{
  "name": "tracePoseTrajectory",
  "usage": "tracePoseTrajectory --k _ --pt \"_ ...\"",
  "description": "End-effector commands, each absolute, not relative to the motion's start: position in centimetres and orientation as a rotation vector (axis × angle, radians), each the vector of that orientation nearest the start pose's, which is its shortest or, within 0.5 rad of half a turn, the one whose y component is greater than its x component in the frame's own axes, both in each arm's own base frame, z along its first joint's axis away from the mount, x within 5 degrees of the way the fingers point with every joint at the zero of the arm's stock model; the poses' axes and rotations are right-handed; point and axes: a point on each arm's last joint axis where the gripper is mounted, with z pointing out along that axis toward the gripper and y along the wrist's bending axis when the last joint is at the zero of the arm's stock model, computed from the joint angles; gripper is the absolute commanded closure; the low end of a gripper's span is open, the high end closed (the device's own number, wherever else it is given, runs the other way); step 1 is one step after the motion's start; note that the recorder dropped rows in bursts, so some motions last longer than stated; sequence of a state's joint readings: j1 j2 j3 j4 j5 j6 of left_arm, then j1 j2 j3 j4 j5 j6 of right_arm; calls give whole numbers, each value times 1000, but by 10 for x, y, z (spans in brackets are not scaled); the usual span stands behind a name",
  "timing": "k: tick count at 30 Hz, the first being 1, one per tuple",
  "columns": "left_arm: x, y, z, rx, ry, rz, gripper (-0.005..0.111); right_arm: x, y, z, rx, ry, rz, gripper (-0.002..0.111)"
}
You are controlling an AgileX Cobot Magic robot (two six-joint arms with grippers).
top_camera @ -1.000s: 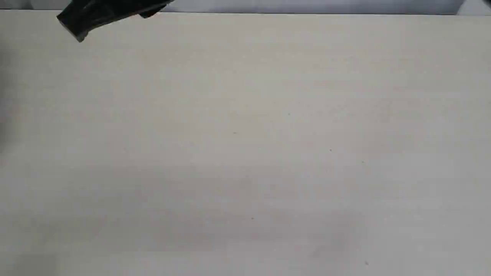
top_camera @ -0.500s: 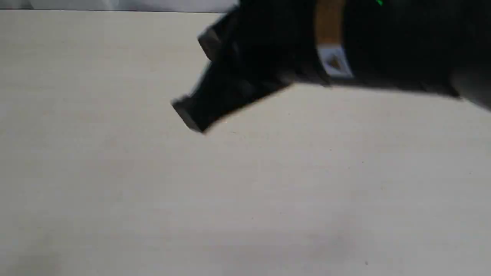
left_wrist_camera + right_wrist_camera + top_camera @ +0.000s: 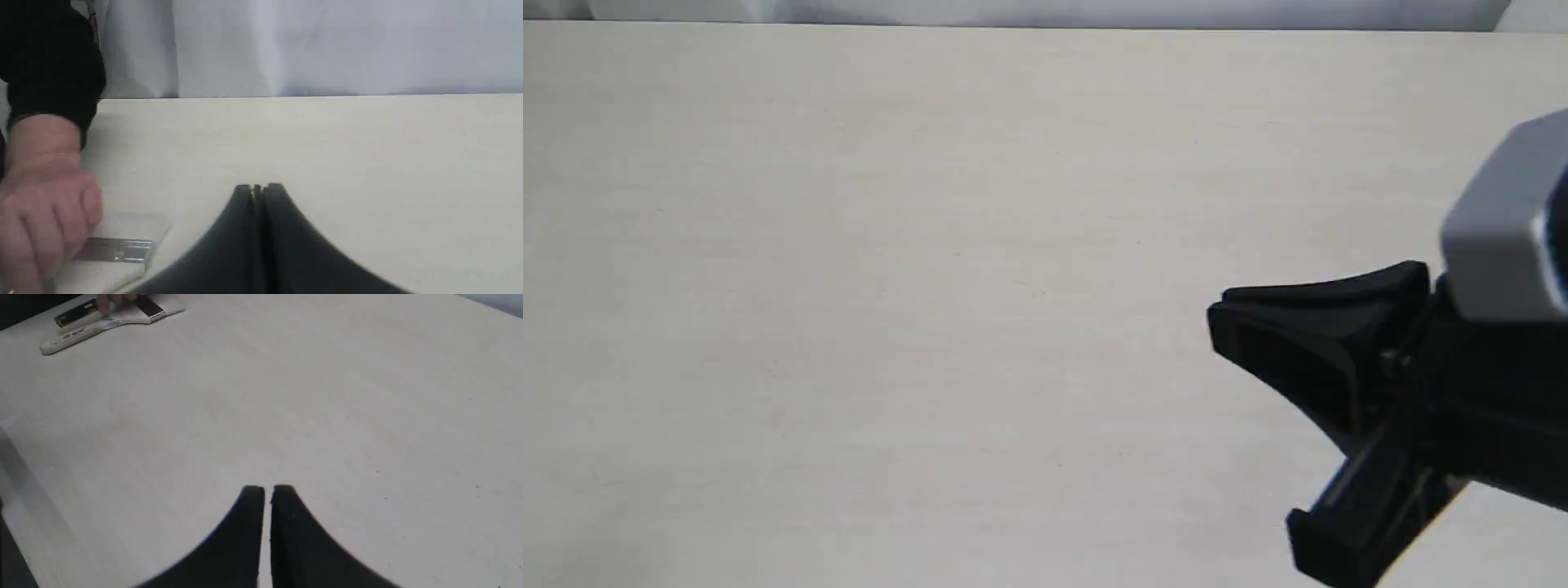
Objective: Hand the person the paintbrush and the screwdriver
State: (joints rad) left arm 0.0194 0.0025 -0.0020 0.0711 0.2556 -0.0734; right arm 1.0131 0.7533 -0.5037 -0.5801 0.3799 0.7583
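- The person, in a dark cuff, has fingers curled down over the brush and touching it. The right wrist camera catches only the fingertips.
- The brush lies flat on the surface, outside the exterior view. Its silver ferrule and pale bristles stick out from under the person's fingers, and its pale handle points away from them.
- Just beside the handle and parallel to it lies a dark bar with a yellow mark. It may be the screwdriver, but it is too small to be sure.
- The left hand is closed, tips pressed together with nothing between them. It is near the brush and points across the surface toward the far edge and the white cloth behind it.
- The surface is pale, with faint grain and a few tiny specks.
- The right hand is at the near right, tip pointing left, below a grey block on its arm. Its fingers are drawn together with only a sliver of surface showing between them, and they grip nothing. It is well apart from the brush.
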Motion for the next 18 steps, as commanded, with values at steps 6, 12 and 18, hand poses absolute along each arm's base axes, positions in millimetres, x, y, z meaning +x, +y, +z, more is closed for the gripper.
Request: tracePoseTrajectory --k 6,12,18 --pt "55 2 191 -28 1731 18 107 88 81 297 -665 1881 366 104" --pt "55 2 191 -30 1733 16 107 82 41 313 -474 1761 265 104" --pt "55 2 191 -30 1733 16 107 78 17 327 -292 1641 122 104"
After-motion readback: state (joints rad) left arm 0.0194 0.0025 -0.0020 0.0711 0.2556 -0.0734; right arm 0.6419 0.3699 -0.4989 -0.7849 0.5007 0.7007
